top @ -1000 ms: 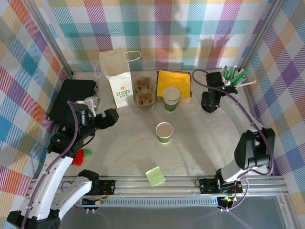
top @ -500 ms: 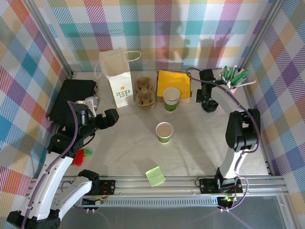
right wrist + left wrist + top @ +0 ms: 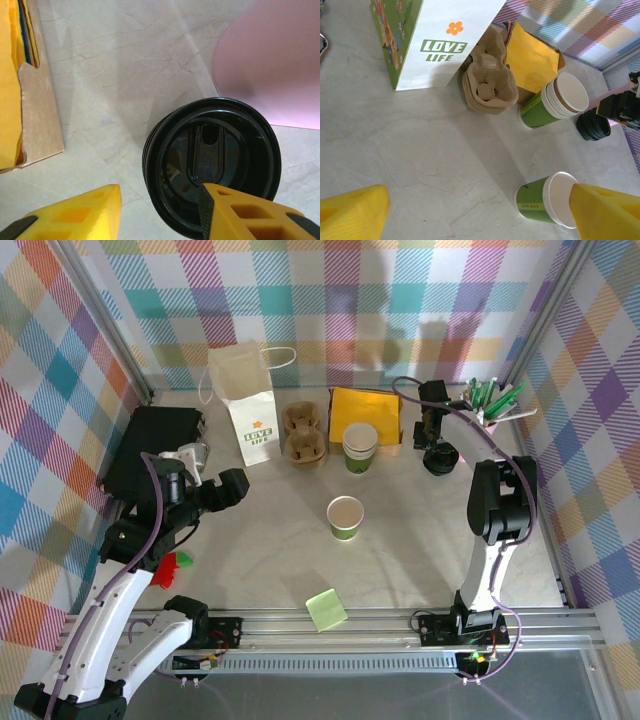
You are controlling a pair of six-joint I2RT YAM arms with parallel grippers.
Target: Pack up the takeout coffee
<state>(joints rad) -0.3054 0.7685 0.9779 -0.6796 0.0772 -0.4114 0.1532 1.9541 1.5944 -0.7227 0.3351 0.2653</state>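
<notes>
At 2 o'clock on table, right gripper jaws apart over black lid stack, one finger outside rim, nothing clamped. Centre first, pinch top lid only. Mid-table, takeout cup uncovered; left gripper gaping.

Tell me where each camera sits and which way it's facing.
Top external: above and behind, looking down on the table; left arm and right arm show.
Left wrist: raised, facing across toward the paper bag and open cup; left fingertips at the bottom corners.
Right wrist: looking straight down at the black lids; right fingertips below.
Shared: both wrist views catch the black lids.
</notes>
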